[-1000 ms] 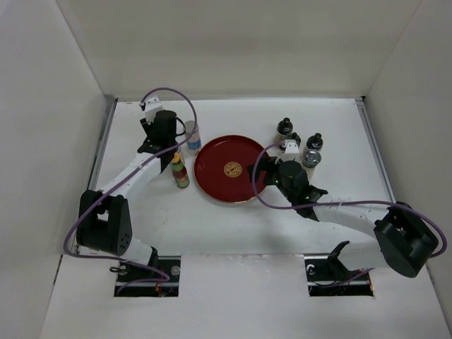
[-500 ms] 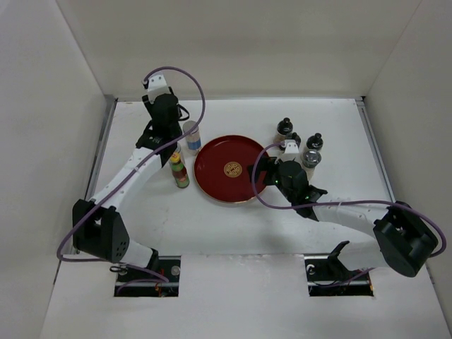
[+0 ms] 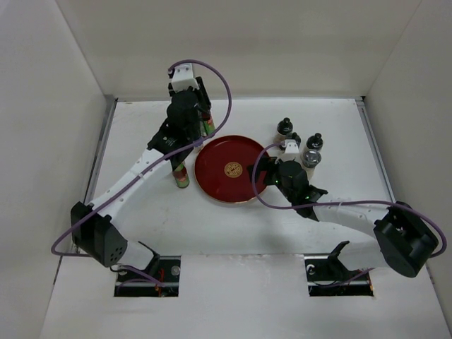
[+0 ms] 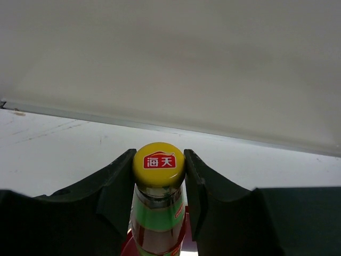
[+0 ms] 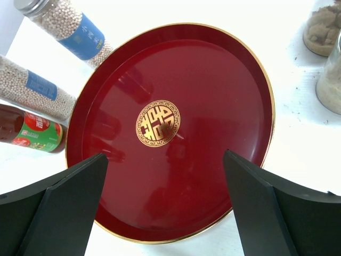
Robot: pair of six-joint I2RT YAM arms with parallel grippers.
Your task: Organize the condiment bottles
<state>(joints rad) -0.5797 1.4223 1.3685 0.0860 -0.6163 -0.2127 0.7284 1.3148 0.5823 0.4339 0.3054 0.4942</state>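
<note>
left tool (image 4: 159, 178) clamped on green-red bottle (image 4: 158, 218) at the neck, just under yellow cap (image 4: 159, 160) | bottle at far-left rim of red plate (image 5: 213, 80), can't tell if it's touching down | tip: lower it straight, let go once base is flat | long axis roughly vertical, cap up | right tool (image 5: 164, 160) gaping over plate, empty

Between the wide-spread fingers (image 5: 64, 202) of the right gripper (image 5: 164, 160) lies a round red plate (image 5: 213, 96) with a gold rim and a gold centre emblem (image 5: 157, 123). To its left stands a sauce bottle (image 5: 32, 130) with a green-and-red label. Farther back are two blue-labelled shakers of white pellets: the near shaker (image 5: 34, 88) and the silver-lidded far shaker (image 5: 66, 26), both close to the rim. At far right, a jar of brown granules (image 5: 321, 26) and a jar of pale powder (image 5: 331, 85) are cut off by the frame. All rest on a white table (image 5: 301, 152).
</note>
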